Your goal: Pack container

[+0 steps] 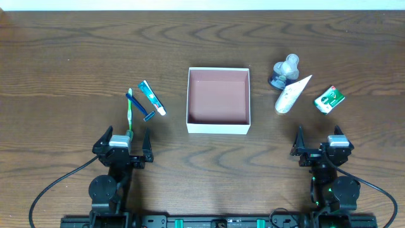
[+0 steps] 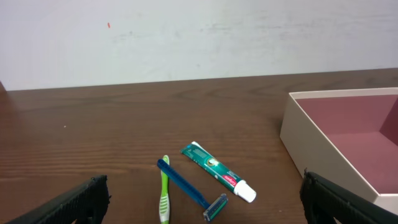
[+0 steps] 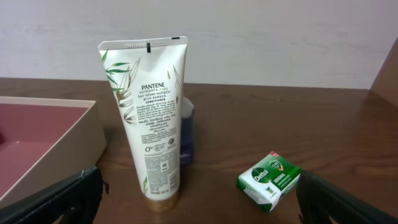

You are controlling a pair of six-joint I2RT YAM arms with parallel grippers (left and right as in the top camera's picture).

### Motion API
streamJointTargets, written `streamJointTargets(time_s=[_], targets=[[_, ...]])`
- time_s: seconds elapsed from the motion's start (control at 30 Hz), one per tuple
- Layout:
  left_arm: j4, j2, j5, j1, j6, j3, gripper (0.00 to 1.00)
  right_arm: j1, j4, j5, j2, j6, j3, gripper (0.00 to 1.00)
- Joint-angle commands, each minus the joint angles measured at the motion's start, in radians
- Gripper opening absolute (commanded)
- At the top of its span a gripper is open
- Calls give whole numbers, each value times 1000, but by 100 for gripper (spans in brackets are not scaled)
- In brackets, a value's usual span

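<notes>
The container [image 1: 218,126], a shallow square white box with a brownish-pink floor, sits at the table's middle; it also shows in the left wrist view [image 2: 323,140] and the right wrist view [image 3: 68,146]. Left of it lie a green toothbrush [image 1: 130,114], a blue razor [image 1: 140,107] and a small toothpaste tube [image 1: 152,97]. Right of it are a white Pantene tube [image 1: 291,94], a clear-capped bottle [image 1: 286,69] and a green Dettol soap box [image 1: 330,99]. My left gripper [image 1: 122,144] is open and empty, near the toothbrush's end. My right gripper [image 1: 321,144] is open and empty, in front of the soap.
In the left wrist view the toothbrush [image 2: 165,199], razor [image 2: 189,190] and toothpaste [image 2: 217,171] lie between my fingers. In the right wrist view the Pantene tube [image 3: 149,124] hides most of the bottle; the soap box [image 3: 268,180] lies to its right. A pale wall stands behind the table.
</notes>
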Motion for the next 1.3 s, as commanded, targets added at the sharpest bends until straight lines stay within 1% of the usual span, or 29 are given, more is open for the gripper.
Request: streamJointTargets(time_s=[0.0,0.9,1.07,1.17,1.27], targets=[[-37,2,7,5,-1,-16,98,8,-4,7,-3,-15,-2,99],[-37,2,7,5,-1,-16,98,8,-4,7,-3,-15,-2,99],[-37,2,7,5,-1,-16,98,5,79,115,-3,-49,-2,99],[-37,2,7,5,-1,-16,98,5,111,109,-3,-48,-2,99],[-37,2,7,5,-1,-16,98,5,114,64,-3,-48,-2,99]])
